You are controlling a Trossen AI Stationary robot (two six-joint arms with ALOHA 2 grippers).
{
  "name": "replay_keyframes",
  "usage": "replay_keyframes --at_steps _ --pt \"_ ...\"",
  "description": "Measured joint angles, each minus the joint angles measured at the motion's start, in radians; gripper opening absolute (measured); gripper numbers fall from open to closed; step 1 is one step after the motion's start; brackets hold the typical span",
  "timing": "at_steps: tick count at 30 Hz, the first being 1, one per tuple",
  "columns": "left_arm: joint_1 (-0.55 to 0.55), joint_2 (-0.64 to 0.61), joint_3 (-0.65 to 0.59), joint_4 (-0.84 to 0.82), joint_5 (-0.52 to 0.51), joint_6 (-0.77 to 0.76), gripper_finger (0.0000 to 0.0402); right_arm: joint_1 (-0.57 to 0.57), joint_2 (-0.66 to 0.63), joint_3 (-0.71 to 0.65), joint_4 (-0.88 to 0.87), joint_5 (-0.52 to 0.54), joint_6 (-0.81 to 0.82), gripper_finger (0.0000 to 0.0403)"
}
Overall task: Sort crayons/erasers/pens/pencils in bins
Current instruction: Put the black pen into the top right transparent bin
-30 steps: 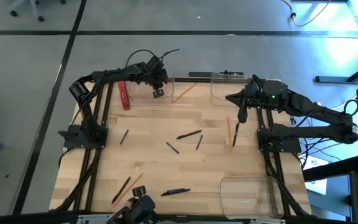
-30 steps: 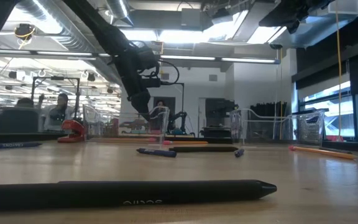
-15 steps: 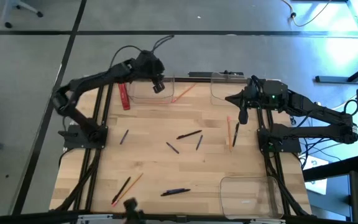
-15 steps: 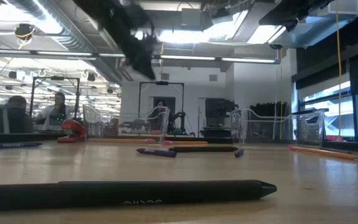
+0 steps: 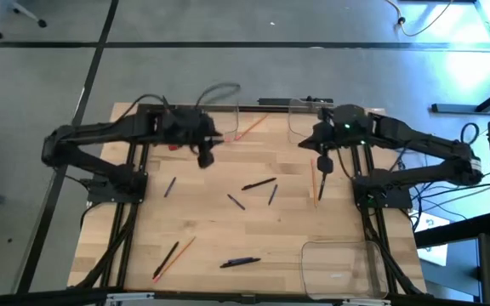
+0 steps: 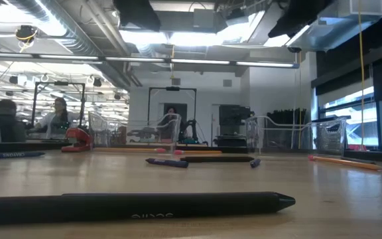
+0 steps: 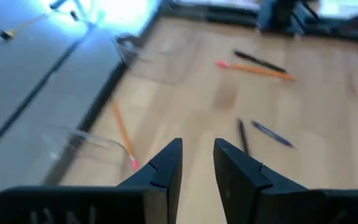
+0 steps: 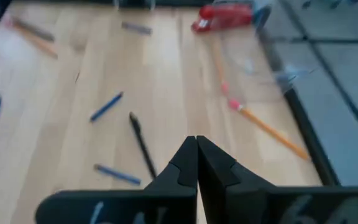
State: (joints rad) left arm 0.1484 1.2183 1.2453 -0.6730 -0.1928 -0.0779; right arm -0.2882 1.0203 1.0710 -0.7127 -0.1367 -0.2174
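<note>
My left gripper (image 5: 204,157) hangs over the table just in front of the far-left bin (image 5: 207,123), its fingers a little apart and holding nothing. My right gripper (image 5: 324,163) is pressed together and empty, near the orange pencil (image 5: 313,180) on the right. One pencil (image 5: 251,126) seems to lie already by that bin. Pens (image 5: 259,184) are scattered mid-table. I judge I am between picks; next I must lower onto one pen.

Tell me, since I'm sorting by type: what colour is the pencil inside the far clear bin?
Orange with a pink eraser end: the thin pencil, clearest in the right wrist view.
</note>
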Motion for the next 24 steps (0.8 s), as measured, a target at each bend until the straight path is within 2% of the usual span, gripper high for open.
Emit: replay_keyframes --at_steps 4,8,11,18,24 --pt "-0.125 -0.001 0.0 -0.027 -0.1 -0.099 0.0081 0.004 0.118 0.147 -0.167 -0.04 -0.051 0.0001" --pt "-0.22 -0.002 0.0 -0.039 -0.189 -0.131 0.0081 0.051 0.218 0.256 -0.322 0.022 -0.115 0.0001" --pt "-0.268 -0.002 0.0 -0.055 -0.214 -0.132 0.008 0.104 0.286 0.316 -0.397 0.036 -0.125 0.0001" --pt "-0.35 -0.011 0.0 -0.082 -0.21 -0.132 0.008 0.223 0.428 0.408 -0.416 0.037 -0.071 0.0004" --pt "-0.399 -0.058 0.0 -0.133 -0.209 -0.133 0.008 0.244 0.514 0.441 -0.317 0.039 0.058 0.0043"
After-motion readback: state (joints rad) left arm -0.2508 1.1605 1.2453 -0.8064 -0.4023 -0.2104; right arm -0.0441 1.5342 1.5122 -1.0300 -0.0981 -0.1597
